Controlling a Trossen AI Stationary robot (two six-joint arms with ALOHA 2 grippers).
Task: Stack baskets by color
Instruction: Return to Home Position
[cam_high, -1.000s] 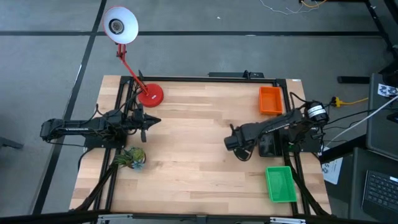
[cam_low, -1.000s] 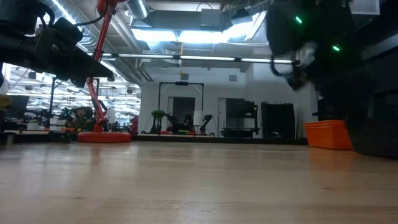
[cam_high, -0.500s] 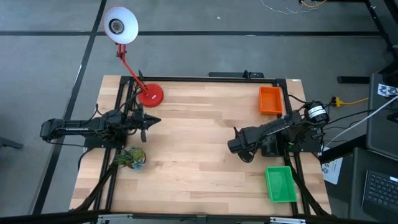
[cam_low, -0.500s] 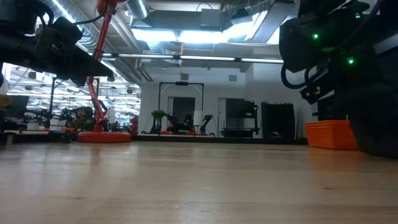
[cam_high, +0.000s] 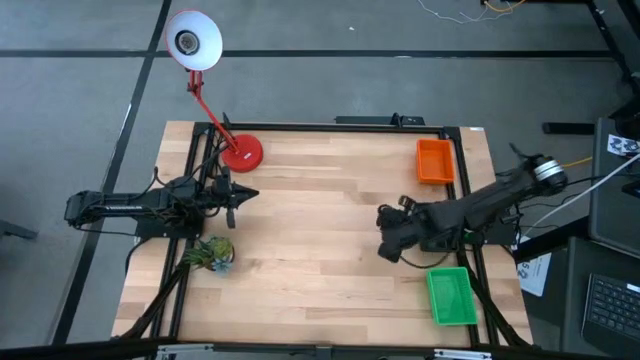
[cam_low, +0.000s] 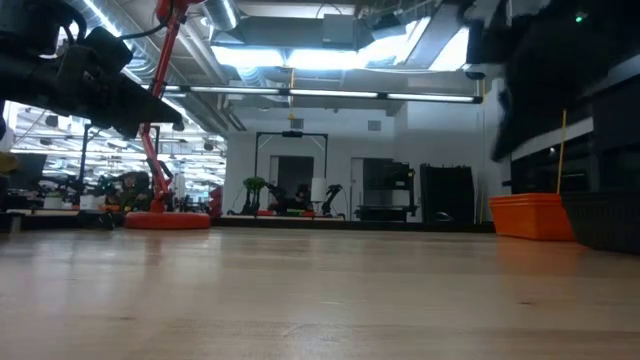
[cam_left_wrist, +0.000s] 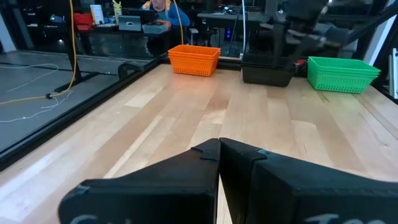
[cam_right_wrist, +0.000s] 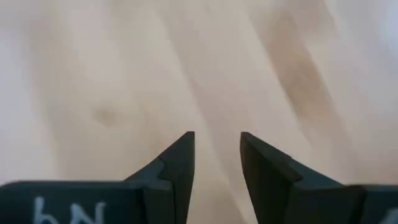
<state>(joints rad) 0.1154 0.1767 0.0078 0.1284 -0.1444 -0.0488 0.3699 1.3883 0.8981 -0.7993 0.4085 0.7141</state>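
Note:
Three baskets rest on their bottoms along the table's right side: an orange one (cam_high: 434, 161) at the far right, a green one (cam_high: 451, 295) at the near right, and a black one (cam_left_wrist: 267, 71) between them, mostly hidden under my right arm in the high view. My right gripper (cam_high: 388, 238) hangs open over bare wood just left of the black basket, slanting down, and the right wrist view shows nothing between its fingers (cam_right_wrist: 217, 152). My left gripper (cam_high: 245, 194) waits shut at the table's left side, pointing level toward the baskets.
A red lamp base (cam_high: 243, 152) stands at the far left, its arm and white shade reaching past the far edge. A small green plant (cam_high: 212, 252) sits near the left edge. The table's middle (cam_high: 320, 230) is bare wood.
My right arm has risen and drawn back toward the right edge. Its gripper has shifted slightly toward the table's middle, turned, and stayed open. In the low view the arm has climbed toward the upper right. The baskets have not moved.

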